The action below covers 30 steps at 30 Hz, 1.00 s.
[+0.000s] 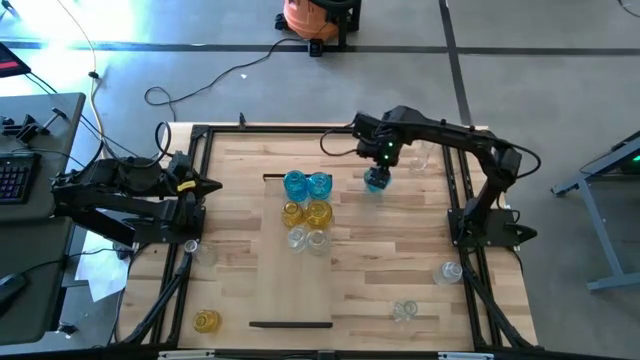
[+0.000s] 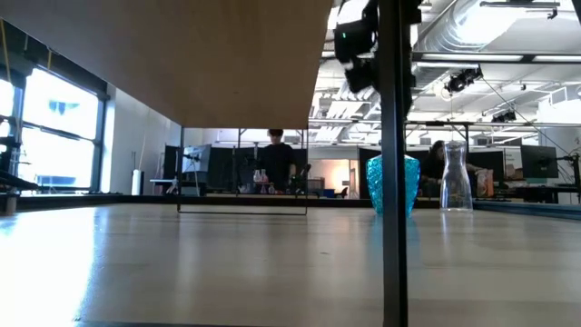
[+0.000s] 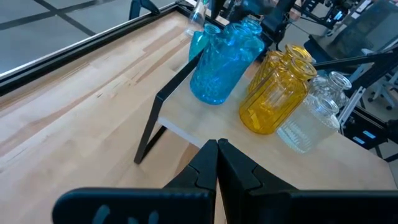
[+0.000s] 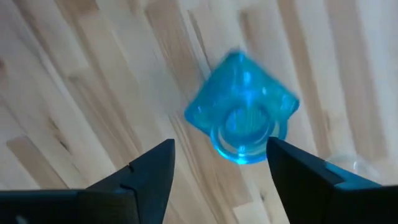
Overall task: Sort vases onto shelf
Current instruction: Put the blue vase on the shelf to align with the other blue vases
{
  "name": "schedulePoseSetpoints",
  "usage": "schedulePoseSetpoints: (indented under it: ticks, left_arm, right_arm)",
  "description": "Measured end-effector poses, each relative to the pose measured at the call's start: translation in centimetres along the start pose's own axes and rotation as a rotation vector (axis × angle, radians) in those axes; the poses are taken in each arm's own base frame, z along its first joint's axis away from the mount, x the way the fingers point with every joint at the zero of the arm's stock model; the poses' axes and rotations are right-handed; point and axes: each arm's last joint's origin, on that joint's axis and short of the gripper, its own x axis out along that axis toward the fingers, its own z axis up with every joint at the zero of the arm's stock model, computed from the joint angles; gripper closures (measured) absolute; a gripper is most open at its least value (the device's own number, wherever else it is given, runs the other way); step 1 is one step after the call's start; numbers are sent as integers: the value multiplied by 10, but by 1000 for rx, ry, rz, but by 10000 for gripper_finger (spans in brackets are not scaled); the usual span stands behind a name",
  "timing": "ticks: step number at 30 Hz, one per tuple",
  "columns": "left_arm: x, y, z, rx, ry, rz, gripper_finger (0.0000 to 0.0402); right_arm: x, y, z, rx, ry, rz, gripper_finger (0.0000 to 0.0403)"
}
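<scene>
Wide-spread right fingers [image 4: 152, 177] are above a blue vase [image 4: 242, 118], seemingly without touching it on the tabletop [image 4: 74, 74].

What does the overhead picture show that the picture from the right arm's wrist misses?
Only the overhead view shows the shelf with six vases in blue, yellow and clear pairs, stray vases on the table, and the left gripper waiting shut at the left edge. Only the wrist view shows the right gripper's fingers spread wide. Both show the blue vase below the right gripper.
</scene>
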Motion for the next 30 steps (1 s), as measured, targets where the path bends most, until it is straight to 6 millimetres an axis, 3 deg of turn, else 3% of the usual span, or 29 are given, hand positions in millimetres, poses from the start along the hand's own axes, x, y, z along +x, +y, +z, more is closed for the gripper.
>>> schedulePoseSetpoints:
  ticks: [5, 11, 15, 25, 30]
  left_arm:
    - [0, 0, 0, -1, 0, 0, 401]
    - [0, 0, 0, -2, 0, 0, 401]
    - [0, 0, 0, -22, 0, 1, 401]
    - [0, 0, 0, -44, 0, -1, 401]
    - [0, 0, 0, -45, 0, -1, 401]
  right_arm:
    - [17, -1, -6, 6, 38, -28, 169]
    - [28, 0, 8, -9, -73, -4, 169]
    - [21, -4, 13, -5, -155, -12, 170]
    - [22, -20, 11, 44, -141, -26, 171]
    - [28, -22, 14, 36, -114, -24, 192]
